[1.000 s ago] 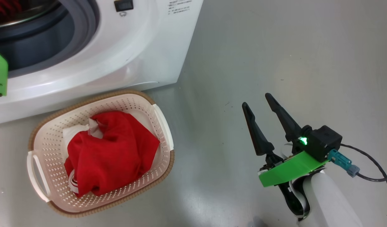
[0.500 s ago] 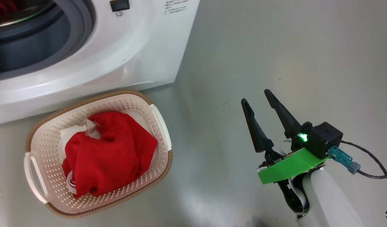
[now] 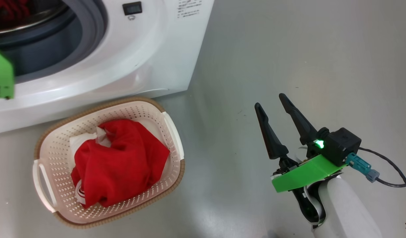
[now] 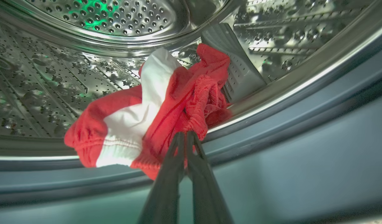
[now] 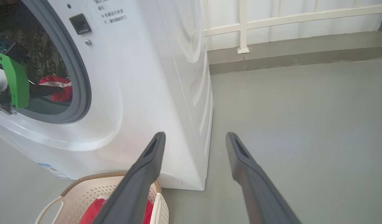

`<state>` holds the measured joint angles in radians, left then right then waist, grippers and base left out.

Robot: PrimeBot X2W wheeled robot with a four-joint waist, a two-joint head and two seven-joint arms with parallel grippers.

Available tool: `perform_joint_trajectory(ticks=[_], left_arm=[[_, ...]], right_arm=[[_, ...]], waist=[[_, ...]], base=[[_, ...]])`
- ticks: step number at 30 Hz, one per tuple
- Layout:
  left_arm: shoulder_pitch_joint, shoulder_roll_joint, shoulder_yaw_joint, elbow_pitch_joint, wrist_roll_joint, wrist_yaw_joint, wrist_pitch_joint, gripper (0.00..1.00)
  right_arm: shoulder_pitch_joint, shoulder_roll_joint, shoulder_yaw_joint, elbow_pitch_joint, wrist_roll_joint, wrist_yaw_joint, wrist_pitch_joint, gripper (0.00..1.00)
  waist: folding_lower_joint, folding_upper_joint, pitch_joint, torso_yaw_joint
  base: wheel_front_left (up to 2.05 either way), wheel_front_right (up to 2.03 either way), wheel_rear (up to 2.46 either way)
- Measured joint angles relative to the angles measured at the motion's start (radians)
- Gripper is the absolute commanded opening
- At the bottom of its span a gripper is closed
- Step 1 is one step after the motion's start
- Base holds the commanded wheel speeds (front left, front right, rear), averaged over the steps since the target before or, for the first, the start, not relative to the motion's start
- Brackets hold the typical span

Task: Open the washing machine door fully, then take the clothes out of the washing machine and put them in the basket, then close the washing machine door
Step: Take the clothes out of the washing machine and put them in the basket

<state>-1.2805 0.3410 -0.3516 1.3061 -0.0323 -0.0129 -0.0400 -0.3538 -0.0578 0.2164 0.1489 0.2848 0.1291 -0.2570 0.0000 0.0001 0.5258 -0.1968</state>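
My left gripper [image 4: 185, 137] is inside the washing machine's steel drum [image 4: 38, 87], shut on a red garment with a white panel [image 4: 153, 115] that is bunched at the drum's front lip. In the right wrist view the same garment [image 5: 55, 88] shows through the grey rubber ring [image 5: 82, 77]. The white washing machine [image 3: 150, 49] stands at the upper left, with its door out of view. In front of it, the cream basket [image 3: 173, 132] holds another red garment [image 3: 120, 162]. My right gripper [image 3: 270, 100] hovers open over the floor to the right of the basket, holding nothing.
Grey floor [image 3: 305, 49] spreads to the right of the machine. A white railing on a low kerb [image 5: 271, 18] runs behind it. A black cable [image 3: 387, 172] trails from my right wrist. My left arm's green mount [image 3: 2, 77] is at the drum opening.
The head camera shifted a little, so the whole picture slid. The left arm's green mount moved slightly left, then back right at the drum opening. The right gripper stayed open and still.
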Motion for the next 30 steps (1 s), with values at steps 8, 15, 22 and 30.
perform_joint_trajectory(ticks=[8,15,22,30], left_arm=[[0.012,-0.089,0.065,-0.001,-0.101,-0.038,-0.121,0.00],[0.076,-0.127,0.133,-0.044,-0.207,-0.081,-0.200,0.00],[0.213,-0.157,0.191,-0.209,-0.289,-0.107,-0.209,0.00],[0.389,-0.185,0.219,-0.402,-0.342,-0.112,-0.209,0.00]], right_arm=[[0.002,0.000,-0.012,0.004,-0.006,0.000,0.000,1.00],[0.011,0.000,-0.028,0.009,-0.029,0.000,0.000,1.00],[0.042,0.000,-0.039,0.013,-0.042,0.000,0.000,1.00],[0.049,0.000,-0.047,0.019,-0.055,0.000,0.000,1.00]], waist=[[0.0000,0.0000,-0.024,0.031],[0.0000,0.0000,-0.053,0.061],[0.0000,0.0000,-0.083,0.087],[0.0000,0.0000,-0.105,0.119]], base=[[0.00,0.00,0.00],[0.00,0.00,0.00],[0.00,0.00,0.00],[0.00,0.00,0.00]])
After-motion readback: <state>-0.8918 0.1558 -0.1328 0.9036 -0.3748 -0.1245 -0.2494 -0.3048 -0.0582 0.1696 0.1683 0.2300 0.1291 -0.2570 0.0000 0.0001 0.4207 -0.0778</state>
